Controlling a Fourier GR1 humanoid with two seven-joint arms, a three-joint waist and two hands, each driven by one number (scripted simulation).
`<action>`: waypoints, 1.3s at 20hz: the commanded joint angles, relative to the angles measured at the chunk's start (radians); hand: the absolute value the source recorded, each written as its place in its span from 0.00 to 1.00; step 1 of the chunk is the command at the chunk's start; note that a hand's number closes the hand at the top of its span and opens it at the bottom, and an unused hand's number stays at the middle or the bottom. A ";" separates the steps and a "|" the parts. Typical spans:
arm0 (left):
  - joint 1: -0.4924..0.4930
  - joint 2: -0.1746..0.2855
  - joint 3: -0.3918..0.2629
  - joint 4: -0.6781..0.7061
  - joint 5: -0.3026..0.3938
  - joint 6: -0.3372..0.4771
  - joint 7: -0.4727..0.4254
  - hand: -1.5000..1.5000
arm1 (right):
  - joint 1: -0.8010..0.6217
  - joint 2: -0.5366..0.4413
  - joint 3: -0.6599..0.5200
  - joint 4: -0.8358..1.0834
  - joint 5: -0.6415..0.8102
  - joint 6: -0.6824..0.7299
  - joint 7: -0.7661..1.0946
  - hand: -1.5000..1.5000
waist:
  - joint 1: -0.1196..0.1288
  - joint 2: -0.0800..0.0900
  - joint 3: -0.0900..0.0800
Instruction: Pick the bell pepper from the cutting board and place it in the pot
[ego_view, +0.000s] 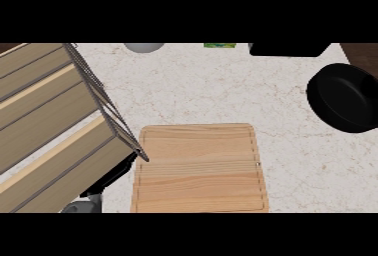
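While cutting board (199, 167) sits centre, pot (345, 97) well right | left hand (113, 174) behind rack (44, 125): grasp cannot tell

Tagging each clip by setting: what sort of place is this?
Most likely a kitchen counter. A wooden cutting board lies on a pale speckled countertop, and a black pot sits near the right edge.

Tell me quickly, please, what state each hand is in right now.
Left hand: mostly hidden by the wooden rack; cannot be told.
Right hand: not in view.
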 joint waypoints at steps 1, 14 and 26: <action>-0.177 0.087 0.032 -0.137 0.005 -0.006 0.082 0.50 | 0.016 0.033 -0.065 0.087 -0.110 0.020 -0.053 1.00 | 0.004 -0.026 0.044; -0.176 0.085 0.012 -0.130 0.007 -0.011 0.089 0.50 | -0.073 0.084 -0.186 0.138 -0.330 0.026 -0.371 0.00 | 0.023 -0.037 0.043; -0.187 0.096 0.037 -0.129 0.014 0.012 0.088 0.50 | -0.079 0.039 -0.464 0.187 -0.602 0.035 -0.514 0.00 | -0.013 -0.038 0.043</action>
